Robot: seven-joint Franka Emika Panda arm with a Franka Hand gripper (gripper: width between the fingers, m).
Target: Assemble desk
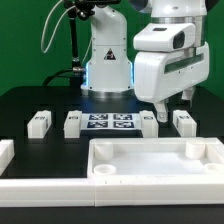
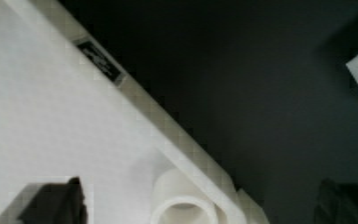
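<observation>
The white rimmed tabletop (image 1: pixel 150 158) lies at the front of the table, with round sockets in its corners. In the wrist view its rim (image 2: pixel 87 130) runs diagonally, with a small black-white tag (image 2: pixel 101 60) and a corner socket (image 2: pixel 185 210). Four small tagged legs stand in a row behind it; the two on the exterior view's left (image 1: pixel 38 122) (image 1: pixel 72 123) and the two on its right (image 1: pixel 148 122) (image 1: pixel 183 122). My gripper (image 1: pixel 176 103) hangs open and empty above the right-hand legs and the tabletop's far edge. In the wrist view the gripper (image 2: pixel 197 205) has dark fingertips (image 2: pixel 51 200) wide apart, with the socket between them.
The marker board (image 1: pixel 110 123) lies flat between the legs. Long low white bars (image 1: pixel 40 185) run along the front and the exterior view's left edge. The robot base (image 1: pixel 108 60) stands behind the marker board.
</observation>
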